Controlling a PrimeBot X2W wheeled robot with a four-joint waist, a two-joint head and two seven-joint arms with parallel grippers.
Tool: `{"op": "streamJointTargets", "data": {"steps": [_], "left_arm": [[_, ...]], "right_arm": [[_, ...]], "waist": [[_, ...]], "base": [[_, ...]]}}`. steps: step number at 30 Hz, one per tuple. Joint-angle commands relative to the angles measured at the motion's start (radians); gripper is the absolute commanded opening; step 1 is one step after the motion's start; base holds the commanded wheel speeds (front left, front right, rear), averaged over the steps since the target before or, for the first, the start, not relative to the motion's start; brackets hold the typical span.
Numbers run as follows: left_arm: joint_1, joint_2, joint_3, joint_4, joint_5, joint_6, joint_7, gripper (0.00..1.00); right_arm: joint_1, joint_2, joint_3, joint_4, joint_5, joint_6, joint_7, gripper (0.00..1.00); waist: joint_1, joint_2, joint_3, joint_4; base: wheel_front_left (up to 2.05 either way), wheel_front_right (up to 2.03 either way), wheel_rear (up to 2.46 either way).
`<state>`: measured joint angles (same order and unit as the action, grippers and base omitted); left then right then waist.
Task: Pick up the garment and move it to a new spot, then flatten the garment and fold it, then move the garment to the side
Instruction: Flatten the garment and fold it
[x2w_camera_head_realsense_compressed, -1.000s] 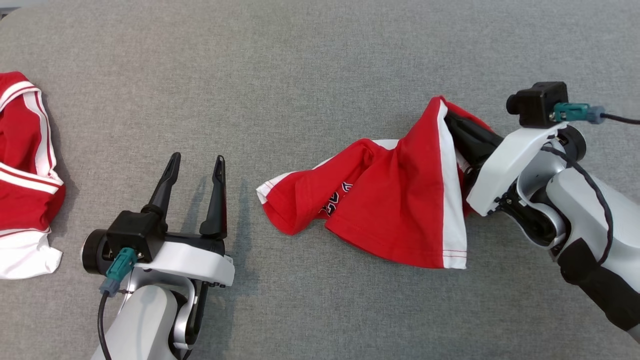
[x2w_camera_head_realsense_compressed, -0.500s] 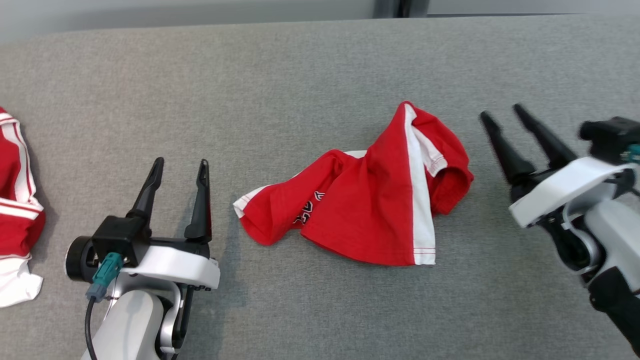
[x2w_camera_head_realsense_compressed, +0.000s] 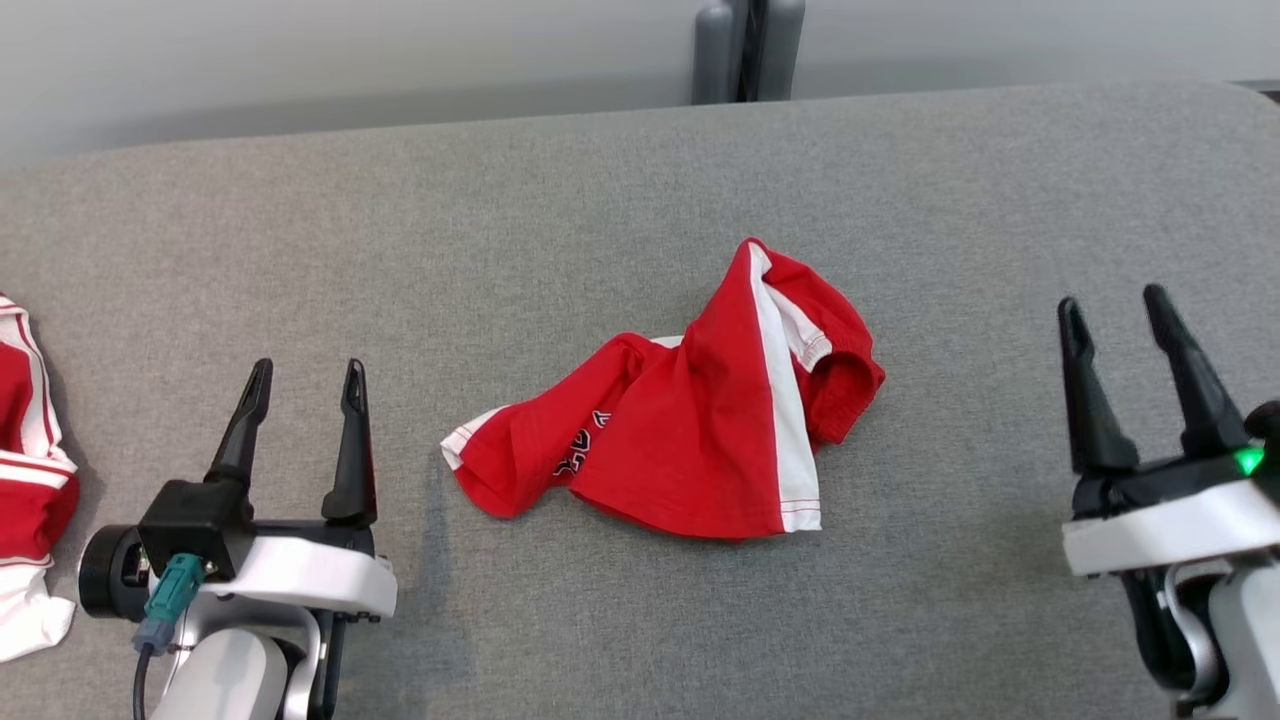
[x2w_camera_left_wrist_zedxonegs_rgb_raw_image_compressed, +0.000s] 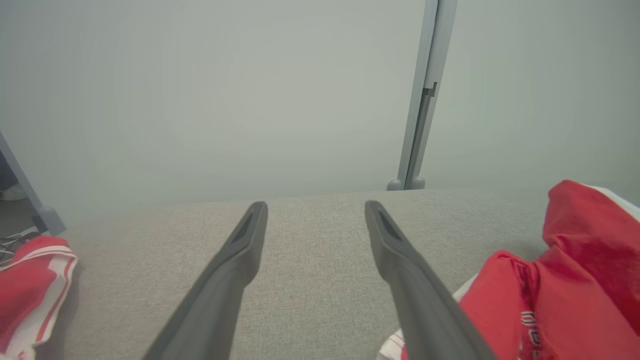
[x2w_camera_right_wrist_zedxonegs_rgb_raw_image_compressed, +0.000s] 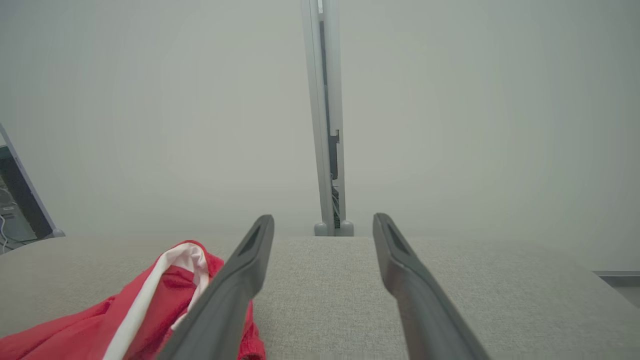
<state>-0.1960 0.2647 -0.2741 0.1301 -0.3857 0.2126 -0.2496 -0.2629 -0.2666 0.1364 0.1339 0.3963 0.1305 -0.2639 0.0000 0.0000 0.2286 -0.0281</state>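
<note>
The garment (x2w_camera_head_realsense_compressed: 690, 420) is a red piece with white stripes and dark lettering. It lies crumpled in a heap at the middle of the grey table (x2w_camera_head_realsense_compressed: 600, 200). My left gripper (x2w_camera_head_realsense_compressed: 305, 375) stands open at the lower left, a hand's width left of the heap. My right gripper (x2w_camera_head_realsense_compressed: 1115, 305) stands open at the lower right, well clear of the cloth. Nothing is between either pair of fingers. The garment (x2w_camera_left_wrist_zedxonegs_rgb_raw_image_compressed: 560, 280) shows at the right of the left wrist view, and the garment (x2w_camera_right_wrist_zedxonegs_rgb_raw_image_compressed: 150, 305) shows at the lower left of the right wrist view.
A second red and white garment (x2w_camera_head_realsense_compressed: 30, 480) lies at the table's left edge, also the red and white garment (x2w_camera_left_wrist_zedxonegs_rgb_raw_image_compressed: 30, 285) in the left wrist view. A grey post (x2w_camera_head_realsense_compressed: 745, 50) stands behind the table's far edge against a pale wall.
My right gripper opened, let go of the garment and drew back to the lower right. The cloth dropped into a heap. The head camera tilted up, so the whole picture shifted.
</note>
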Motion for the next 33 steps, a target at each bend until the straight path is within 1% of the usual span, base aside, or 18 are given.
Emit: {"op": "streamJointTargets", "data": {"steps": [1, 7, 9, 13, 22, 29, 33], "left_arm": [[0.013, 0.006, 0.003, -0.012, 0.01, 0.01, 0.004, 1.0], [0.082, 0.027, -0.001, -0.056, 0.017, 0.039, 0.027, 1.0], [0.1, 0.028, -0.005, -0.07, 0.017, 0.047, 0.035, 1.0], [0.129, 0.034, -0.005, -0.09, 0.017, 0.061, 0.05, 1.0], [0.14, 0.039, -0.012, -0.109, 0.01, 0.069, 0.06, 1.0], [0.119, 0.042, -0.03, -0.121, 0.027, 0.065, 0.067, 1.0], [0.09, 0.04, -0.088, -0.145, 0.048, 0.033, 0.1, 1.0]], "right_arm": [[0.027, 0.015, -0.011, -0.024, -0.022, 0.0, 0.01, 1.0], [0.147, 0.086, -0.063, -0.101, -0.085, 0.0, 0.086, 1.0], [0.17, 0.098, -0.069, -0.111, -0.089, 0.0, 0.1, 1.0], [0.198, 0.11, -0.08, -0.119, -0.098, 0.0, 0.117, 1.0], [0.211, 0.118, -0.095, -0.133, -0.104, 0.0, 0.139, 1.0], [0.207, 0.121, -0.096, -0.137, -0.108, 0.0, 0.147, 1.0], [0.201, 0.123, -0.096, -0.14, -0.11, 0.0, 0.155, 1.0]], "waist": [[0.0, 0.0, -0.018, -0.005], [0.0, 0.0, -0.071, -0.002], [0.0, 0.0, -0.084, 0.002], [0.0, 0.0, -0.103, 0.011], [0.0, 0.0, -0.109, 0.026], [0.0, 0.0, -0.098, 0.032], [0.0, 0.0, -0.087, 0.031]], "base": [[0.0, 0.0, 0.0], [0.0, 0.0, 0.0], [0.0, 0.0, 0.0], [0.0, 0.0, 0.0], [0.0, 0.0, 0.0], [0.0, 0.0, 0.0], [0.0, 0.0, 0.0]]}}
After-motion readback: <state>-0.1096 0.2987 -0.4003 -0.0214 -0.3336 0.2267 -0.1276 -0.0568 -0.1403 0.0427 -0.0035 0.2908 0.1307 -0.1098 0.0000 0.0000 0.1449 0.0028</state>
